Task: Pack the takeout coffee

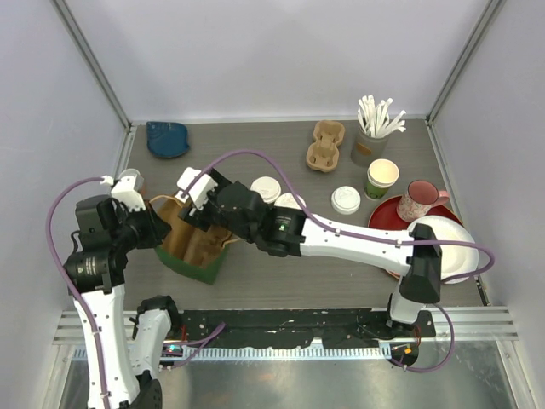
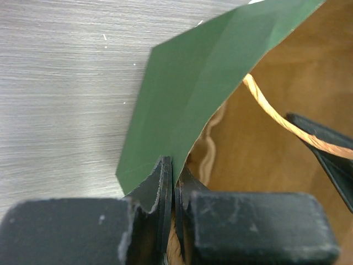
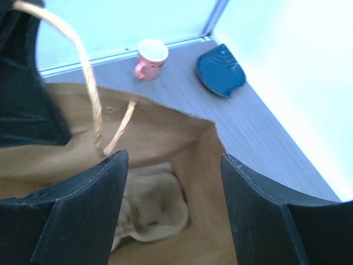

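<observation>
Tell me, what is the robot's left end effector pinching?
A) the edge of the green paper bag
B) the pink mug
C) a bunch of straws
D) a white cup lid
A: in the left wrist view, the left end effector is shut tight on the edge of the green paper bag.

Pink mug (image 1: 417, 200); blue dish (image 1: 167, 139); wht stirrers (image 1: 379, 115)

Rope handle (image 3: 90, 96) and right claw (image 3: 172, 161) crowd the open paper bag (image 3: 160, 130).
</observation>
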Controlling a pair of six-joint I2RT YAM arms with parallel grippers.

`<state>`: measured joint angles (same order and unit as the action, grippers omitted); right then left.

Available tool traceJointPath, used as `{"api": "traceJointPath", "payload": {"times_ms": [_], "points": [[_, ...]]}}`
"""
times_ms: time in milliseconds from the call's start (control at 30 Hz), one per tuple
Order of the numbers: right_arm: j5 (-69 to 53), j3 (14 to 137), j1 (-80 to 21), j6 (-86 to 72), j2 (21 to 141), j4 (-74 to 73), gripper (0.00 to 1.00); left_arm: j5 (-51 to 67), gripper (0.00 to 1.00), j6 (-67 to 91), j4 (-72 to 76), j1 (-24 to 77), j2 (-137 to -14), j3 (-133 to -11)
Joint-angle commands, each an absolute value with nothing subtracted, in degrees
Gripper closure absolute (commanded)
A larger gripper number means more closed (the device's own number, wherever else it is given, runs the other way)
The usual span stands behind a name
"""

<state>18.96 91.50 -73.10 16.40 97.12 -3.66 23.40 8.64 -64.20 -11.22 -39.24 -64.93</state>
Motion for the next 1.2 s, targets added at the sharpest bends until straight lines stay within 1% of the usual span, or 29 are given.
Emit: {"api": "traceJointPath", "payload": {"times_ms": [0, 100, 233, 400, 567, 1033, 1167], "points": [[29.1, 97.6, -73.0, 18.6, 101.5, -0.3, 0.27, 23.6, 1.00, 3.3, -62.4, -11.1, -41.8, -67.0], [30.5, 99.3, -73.0, 18.5, 102.6, 1.5, 0.27, 28.4, 1.00, 2.2, -62.4, -11.2, -42.9, -66.2], [30.6, 101.2, -73.0, 18.6, 102.8, 1.5, 0.27, 29.4, 1.00, 2.5, -60.6, -11.1, -43.3, -64.9], [30.9, 103.2, -73.0, 18.5, 101.3, 0.4, 0.27, 33.5, 1.00, 2.5, -60.9, -11.1, -44.4, -64.8], [30.8, 103.9, -73.0, 18.1, 98.9, 0.4, 0.27, 34.5, 1.00, 2.6, -60.2, -11.0, -45.8, -64.1], [32.9, 100.5, -71.9, 18.4, 92.7, 0.4, 0.27, 35.0, 1.00, -1.5, -60.3, -11.0, -47.0, -63.8], [34.2, 98.3, -71.3, 18.6, 90.6, -3.0, 0.27, 35.6, 1.00, -3.3, -61.1, -11.1, -47.9, -64.1]]}}
